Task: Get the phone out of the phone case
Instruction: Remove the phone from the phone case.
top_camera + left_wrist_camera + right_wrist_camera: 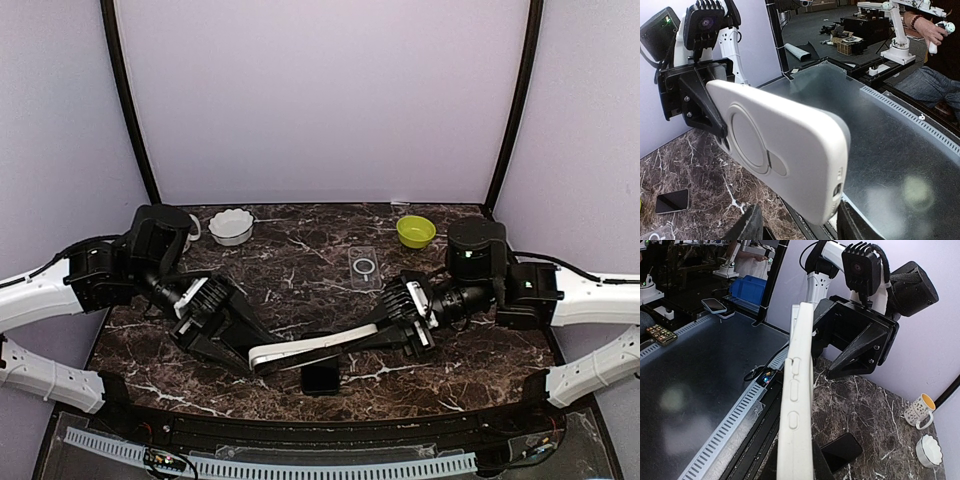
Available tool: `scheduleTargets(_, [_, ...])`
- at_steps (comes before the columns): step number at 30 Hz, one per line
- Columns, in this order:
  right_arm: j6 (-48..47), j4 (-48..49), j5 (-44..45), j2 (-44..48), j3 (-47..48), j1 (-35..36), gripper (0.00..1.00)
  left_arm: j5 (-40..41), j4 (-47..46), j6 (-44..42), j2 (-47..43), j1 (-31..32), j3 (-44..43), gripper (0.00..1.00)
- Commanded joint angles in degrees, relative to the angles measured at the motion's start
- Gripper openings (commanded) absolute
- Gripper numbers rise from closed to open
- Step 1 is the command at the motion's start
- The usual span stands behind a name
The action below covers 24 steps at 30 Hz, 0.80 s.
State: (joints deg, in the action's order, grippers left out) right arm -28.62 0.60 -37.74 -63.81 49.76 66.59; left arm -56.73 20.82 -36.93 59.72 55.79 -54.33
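A white phone case (310,352) hangs above the table's front middle, stretched between both grippers. My right gripper (368,338) is shut on its right end; in the right wrist view the case (797,405) runs edge-on with its side buttons facing me, partly hiding the gripper (801,471). My left gripper (262,360) straddles the other end. In the left wrist view the case back (775,150) sits by the right finger (852,225), with a gap to the left finger (747,226), so this gripper (796,222) is open. A dark phone (322,378) (841,451) (672,201) lies flat on the table below.
A clear case (365,268) lies mid-table. At the back stand a white bowl (231,226) and a green bowl (415,231), with a mug (917,410) beside the white bowl. A black rail (320,432) runs along the table's near edge.
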Motion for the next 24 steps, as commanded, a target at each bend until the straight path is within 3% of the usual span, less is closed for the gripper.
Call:
scheduleTargets(1, [0.5, 6.0, -3.2, -0.6, 3.3, -0.3, 0.0, -2.4, 0.8, -1.0, 0.8, 0.0, -1.5, 0.51])
scheduleTargets(18, [-1.2, 1.1, -8.0, -1.5, 3.5, 2.8, 0.0, 1.2, 4.0, -3.7, 4.9, -0.5, -2.6, 0.41])
scheduleTargets(24, [-1.6, -0.2, -8.1, -1.1, 2.7, 4.2, 0.0, -1.2, 3.4, -4.7, 5.6, -4.9, -2.3, 0.38])
